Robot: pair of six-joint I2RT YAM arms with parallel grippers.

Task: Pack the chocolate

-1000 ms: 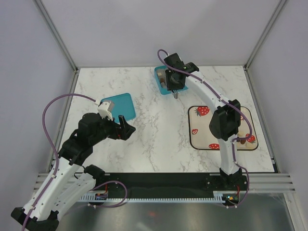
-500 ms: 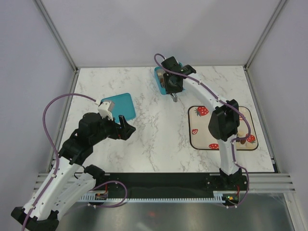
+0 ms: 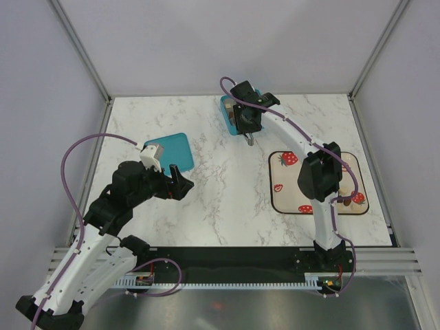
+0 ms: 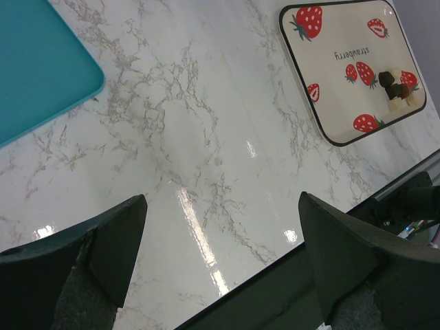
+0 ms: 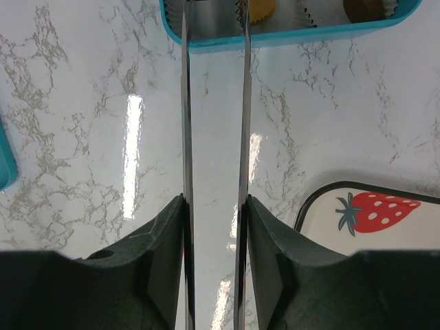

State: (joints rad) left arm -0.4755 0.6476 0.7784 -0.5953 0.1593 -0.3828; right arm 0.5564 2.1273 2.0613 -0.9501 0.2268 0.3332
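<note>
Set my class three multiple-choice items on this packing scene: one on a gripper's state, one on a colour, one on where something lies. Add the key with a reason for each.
1. The left gripper is: A shut tight and empty; B wide open and empty; C shut on a spoon.
2. The flat lid near it is: A red; B teal; C yellow.
3. The loose chocolates lie: A on the lid; B between the left gripper's fingers; C on the strawberry tray.

Key: 1 B, its fingers stand far apart with only table between them. 2 B, the left wrist view shows a teal slab. 3 C, they cluster at the tray's edge beside printed strawberries.
</note>
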